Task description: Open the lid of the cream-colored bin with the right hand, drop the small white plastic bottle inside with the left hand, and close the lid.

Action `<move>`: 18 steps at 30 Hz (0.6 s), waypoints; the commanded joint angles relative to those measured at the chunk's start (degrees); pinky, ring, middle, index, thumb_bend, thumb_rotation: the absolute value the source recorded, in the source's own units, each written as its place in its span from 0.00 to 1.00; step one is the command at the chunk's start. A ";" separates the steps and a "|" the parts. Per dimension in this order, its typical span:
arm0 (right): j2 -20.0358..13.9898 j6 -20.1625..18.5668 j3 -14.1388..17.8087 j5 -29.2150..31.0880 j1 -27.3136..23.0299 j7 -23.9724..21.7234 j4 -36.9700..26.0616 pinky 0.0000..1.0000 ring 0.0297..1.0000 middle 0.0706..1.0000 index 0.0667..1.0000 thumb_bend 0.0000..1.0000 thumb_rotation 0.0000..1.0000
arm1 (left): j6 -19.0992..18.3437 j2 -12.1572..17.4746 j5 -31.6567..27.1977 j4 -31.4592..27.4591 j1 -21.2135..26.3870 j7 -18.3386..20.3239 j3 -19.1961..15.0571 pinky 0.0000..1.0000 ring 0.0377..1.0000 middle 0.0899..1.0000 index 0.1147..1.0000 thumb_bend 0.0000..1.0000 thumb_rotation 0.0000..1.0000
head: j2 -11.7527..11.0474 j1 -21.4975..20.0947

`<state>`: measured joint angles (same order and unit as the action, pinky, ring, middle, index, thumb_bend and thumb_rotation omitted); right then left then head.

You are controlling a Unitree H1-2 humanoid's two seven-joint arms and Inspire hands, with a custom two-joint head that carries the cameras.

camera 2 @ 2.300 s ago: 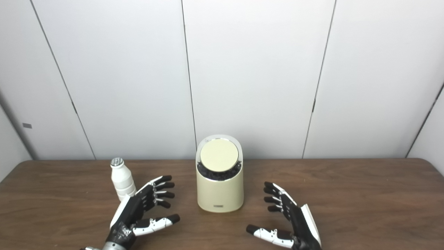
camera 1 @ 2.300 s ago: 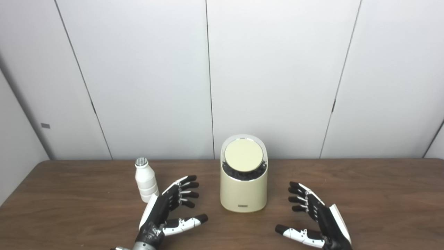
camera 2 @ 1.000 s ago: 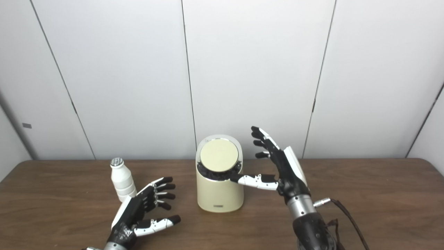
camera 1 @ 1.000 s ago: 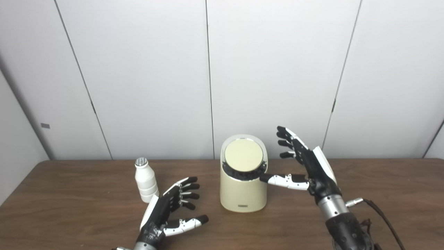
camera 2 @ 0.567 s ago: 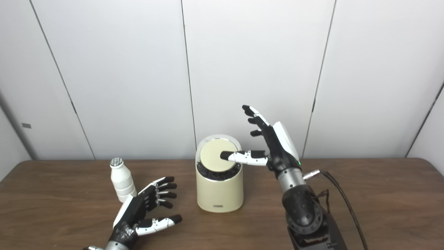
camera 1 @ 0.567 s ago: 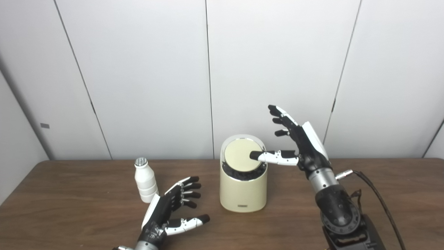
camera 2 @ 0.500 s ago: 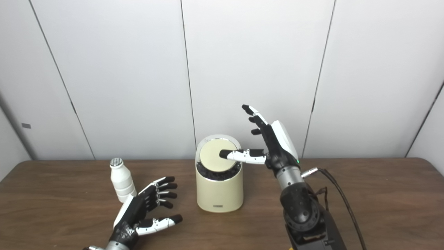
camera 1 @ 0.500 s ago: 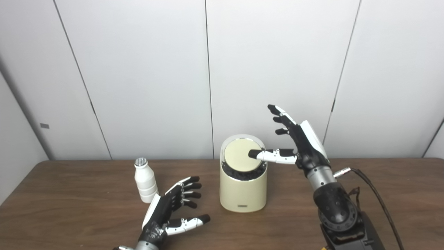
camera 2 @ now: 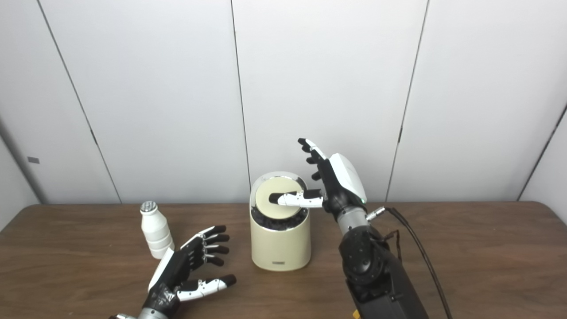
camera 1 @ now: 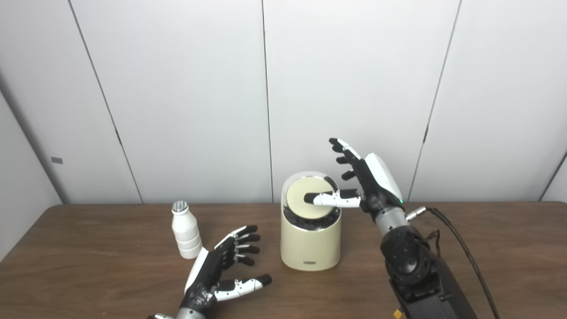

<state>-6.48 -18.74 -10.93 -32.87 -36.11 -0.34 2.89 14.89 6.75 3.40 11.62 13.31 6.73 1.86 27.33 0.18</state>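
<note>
The right hand [camera 1: 370, 184] is spread, thumb lying across the bin [camera 1: 311, 246] lid [camera 1: 301, 208]. The left hand [camera 1: 221, 270] rests spread near the bottle [camera 1: 186, 230].

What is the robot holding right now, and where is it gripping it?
Nothing is held. The right hand is open, its thumb lying across the bin's lid. The left hand is open above the table, apart from the white bottle.

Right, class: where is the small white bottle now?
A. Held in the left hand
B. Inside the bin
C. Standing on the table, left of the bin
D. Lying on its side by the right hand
C: the bottle stands upright on the table, left of the bin, untouched by the open left hand.
</note>
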 commanded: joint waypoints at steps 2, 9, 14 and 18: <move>-0.04 1.43 -0.36 -0.36 -3.84 0.62 -0.12 0.65 0.82 0.89 0.90 0.97 0.33 | 1.76 -0.08 -0.45 -1.56 2.08 -0.56 -0.22 0.62 0.71 0.78 0.83 0.78 0.11 | 0.09 0.06; -0.85 2.96 -1.12 -0.19 -3.71 0.71 0.76 0.66 0.82 0.89 0.90 1.00 0.36 | 1.59 -0.19 -0.17 -2.09 1.95 -0.68 -0.20 0.61 0.71 0.78 0.82 0.77 0.11 | 0.49 0.17; -1.21 3.29 -1.41 -0.03 -3.36 0.38 0.85 0.64 0.81 0.89 0.89 0.94 0.23 | 1.14 -0.29 -0.04 -2.61 1.79 -0.59 -0.07 0.61 0.71 0.78 0.82 0.76 0.10 | 0.49 0.17; -1.59 3.07 -1.81 -0.07 -3.24 -0.20 0.51 0.63 0.81 0.89 0.89 0.90 0.17 | 1.57 -0.23 -0.38 -2.39 1.87 -0.31 -0.04 0.62 0.71 0.78 0.82 0.77 0.11 | 0.76 0.17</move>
<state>-7.64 -17.68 -12.64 -32.84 -36.84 -0.60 4.83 14.72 6.48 3.50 11.18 13.31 6.77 1.89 28.03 0.26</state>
